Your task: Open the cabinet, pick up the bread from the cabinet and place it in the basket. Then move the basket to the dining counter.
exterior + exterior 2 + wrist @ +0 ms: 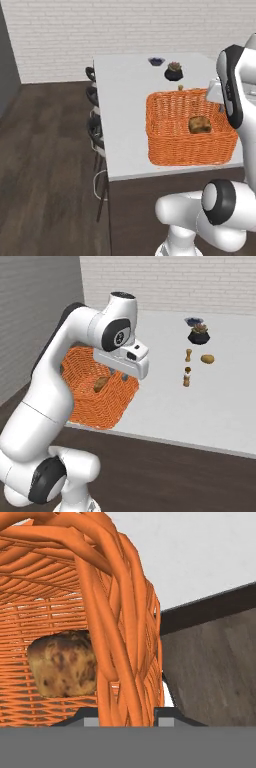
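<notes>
Potted plant [174,71] just behind basket [170,130]

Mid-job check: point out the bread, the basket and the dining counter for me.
bread [200,125], left base view, on its browned top, inside the basket.
basket [172,145], left base view, on its near woven wall.
dining counter [122,100], left base view, on bare white top left of the basket.

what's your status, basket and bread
Gripper astride the basket wall, fingers either side of the weave. Bread inside the basket. Basket resting on the dining counter near its edge. Nothing in the way.
</notes>
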